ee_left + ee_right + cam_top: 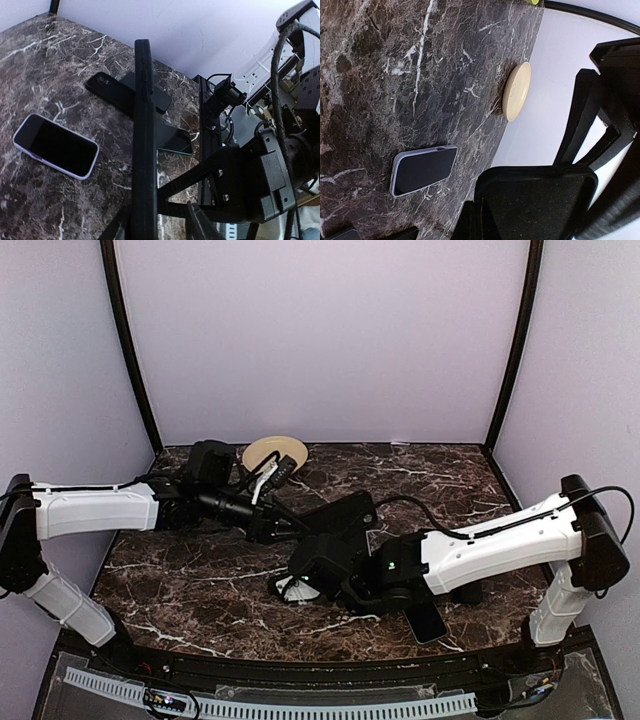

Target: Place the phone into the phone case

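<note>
A black phone case (345,512) is held up off the table between both arms. My left gripper (288,524) is closing on it; in the left wrist view the case (143,125) stands edge-on between the jaws of that gripper (145,220). My right gripper (325,565) grips its other end; the right wrist view shows the case's dark lining (535,197). A bare dark phone with a teal edge (175,141) lies on the table beyond the case. Another dark phone (428,620) lies under the right arm.
A phone in a lavender case (55,146) lies face up on the marble, also in the right wrist view (424,169) and the top view (293,588). A black phone or case (125,92) lies further back. A beige plate (275,453) sits by the back wall.
</note>
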Tool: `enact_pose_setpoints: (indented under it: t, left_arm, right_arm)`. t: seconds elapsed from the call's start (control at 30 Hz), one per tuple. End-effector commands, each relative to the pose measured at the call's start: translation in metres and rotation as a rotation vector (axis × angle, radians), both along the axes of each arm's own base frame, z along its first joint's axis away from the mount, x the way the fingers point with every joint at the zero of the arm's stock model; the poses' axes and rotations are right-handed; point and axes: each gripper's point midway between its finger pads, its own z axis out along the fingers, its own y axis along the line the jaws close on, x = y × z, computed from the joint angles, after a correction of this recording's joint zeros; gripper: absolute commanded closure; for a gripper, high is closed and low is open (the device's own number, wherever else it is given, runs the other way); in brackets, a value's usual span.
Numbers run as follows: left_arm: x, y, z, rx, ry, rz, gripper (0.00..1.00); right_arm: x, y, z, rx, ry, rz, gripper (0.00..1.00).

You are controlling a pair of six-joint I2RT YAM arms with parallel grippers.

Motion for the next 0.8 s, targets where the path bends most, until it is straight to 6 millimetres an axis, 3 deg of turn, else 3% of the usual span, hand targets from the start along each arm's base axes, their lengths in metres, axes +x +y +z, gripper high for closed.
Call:
enact_pose_setpoints:
  t: [0.0,0.1,0.13,0.43,0.47,0.53,0.6,0.67,0.77]
  left_arm:
    - [-0.001,-0.005,0.009,-0.008,-0.016,-0.024,0.74]
    - [0.000,-0.004,0.009,-0.006,-0.018,-0.017,0.95]
    - [0.001,-0.005,0.009,-0.006,-0.022,-0.014,0.98]
    - [0.011,-0.001,0.014,-0.006,-0.081,0.050,1.00]
    - [0.013,0.000,0.015,-0.003,-0.091,0.068,1.00]
    - [0.023,0.004,0.017,0.006,-0.125,0.129,1.00]
    - [0.030,0.009,0.022,0.004,-0.170,0.181,1.00]
    - [0.035,0.015,0.030,-0.014,-0.219,0.230,1.00]
    - [0.041,0.029,0.047,-0.066,-0.312,0.320,1.00]
  right_arm:
    - [-0.003,0.007,0.008,0.029,-0.048,0.010,1.00]
    - [-0.003,0.007,0.008,0.033,-0.052,0.011,1.00]
    - [-0.003,0.007,0.009,0.040,-0.053,0.010,1.00]
    - [-0.001,0.007,0.016,0.132,-0.050,-0.033,1.00]
    - [0.000,0.007,0.018,0.152,-0.061,-0.045,0.94]
    - [0.006,0.005,0.025,0.210,-0.092,-0.081,0.61]
    - [0.013,0.002,0.034,0.286,-0.106,-0.133,0.36]
    - [0.020,-0.002,0.045,0.382,-0.086,-0.189,0.24]
    - [0.024,-0.003,0.072,0.599,-0.023,-0.250,0.20]
